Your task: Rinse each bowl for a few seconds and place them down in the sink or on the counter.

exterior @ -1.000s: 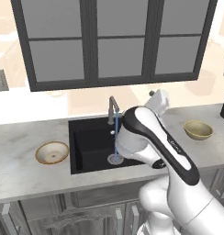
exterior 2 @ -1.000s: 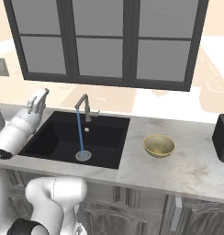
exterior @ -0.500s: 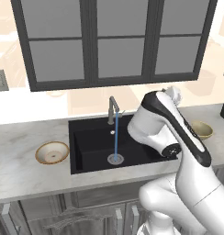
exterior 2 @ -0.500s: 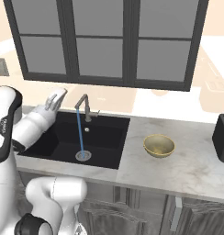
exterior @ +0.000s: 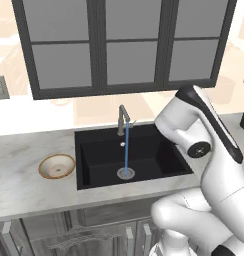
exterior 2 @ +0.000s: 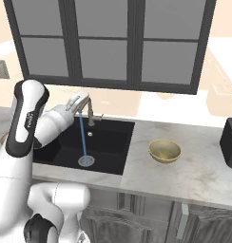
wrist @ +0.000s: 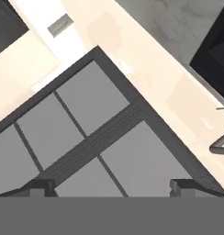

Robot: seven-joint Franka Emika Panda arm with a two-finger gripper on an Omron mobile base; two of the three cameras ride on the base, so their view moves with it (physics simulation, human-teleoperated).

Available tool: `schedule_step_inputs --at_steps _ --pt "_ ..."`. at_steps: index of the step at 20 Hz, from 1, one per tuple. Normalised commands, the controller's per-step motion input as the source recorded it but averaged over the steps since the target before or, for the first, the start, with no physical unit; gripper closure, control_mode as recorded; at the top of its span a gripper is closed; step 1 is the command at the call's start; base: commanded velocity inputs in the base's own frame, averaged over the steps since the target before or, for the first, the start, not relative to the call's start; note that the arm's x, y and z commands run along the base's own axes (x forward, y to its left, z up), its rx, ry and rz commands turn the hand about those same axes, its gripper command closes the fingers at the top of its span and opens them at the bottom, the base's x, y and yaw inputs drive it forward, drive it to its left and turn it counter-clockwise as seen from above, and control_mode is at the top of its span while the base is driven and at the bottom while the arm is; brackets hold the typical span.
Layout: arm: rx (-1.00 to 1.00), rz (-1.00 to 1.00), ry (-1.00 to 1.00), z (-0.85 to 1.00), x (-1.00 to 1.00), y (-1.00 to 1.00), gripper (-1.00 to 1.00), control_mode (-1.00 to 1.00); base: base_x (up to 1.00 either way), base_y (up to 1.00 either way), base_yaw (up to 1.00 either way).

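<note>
The shallow bowl (exterior: pixel 56 166) with the tan-orange rim sits on the counter (exterior: pixel 24 190) left of the sink (exterior: pixel 144 160). The deeper olive-yellow bowl (exterior 2: pixel 164 151) rests on the counter (exterior 2: pixel 194 175) right of the sink (exterior 2: pixel 106 142). Water runs in a thin blue stream from the faucet (exterior 2: pixel 91 111) down to the drain (exterior 2: pixel 85 161). My gripper (exterior 2: pixel 80 99) hovers high over the basin, just left of the faucet's top, pointing toward the window. In the hand view its fingertips (wrist: pixel 40 188) stand wide apart, so the gripper (wrist: pixel 111 188) is open and holds nothing.
A dark-framed window (exterior: pixel 124 45) runs along the wall behind the sink. A black appliance (exterior 2: pixel 229 142) stands at the counter's far right. My white arm (exterior: pixel 199 130) rises over the sink's right side. Grey cabinets lie below the counter.
The arm has lifted and swung, carrying the open hand rightward toward the faucet in the right base view. Both bowls stay put and the water keeps running.
</note>
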Motion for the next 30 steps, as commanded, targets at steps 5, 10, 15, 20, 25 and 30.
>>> schedule_step_inputs --at_steps 5,10,15,20,25,30 --pt "0.08 -0.28 0.32 0.26 -0.01 -0.22 -1.00 -1.00 0.00 0.00 0.00" --pt "0.03 -0.31 0.34 0.13 0.00 -0.13 -1.00 -1.00 0.00 0.00 0.00" --pt "0.00 -0.25 0.38 0.05 0.00 -0.15 -1.00 -1.00 0.00 0.00 0.00" --pt "-0.04 -0.08 0.37 0.00 0.00 -0.19 -1.00 -1.00 0.00 0.00 0.00" --pt "0.00 -0.10 0.17 0.17 0.00 -0.13 -1.00 -1.00 0.00 0.00 0.00" --pt "0.01 -0.10 0.14 0.28 0.00 -0.09 -1.00 -1.00 0.00 0.00 0.00"
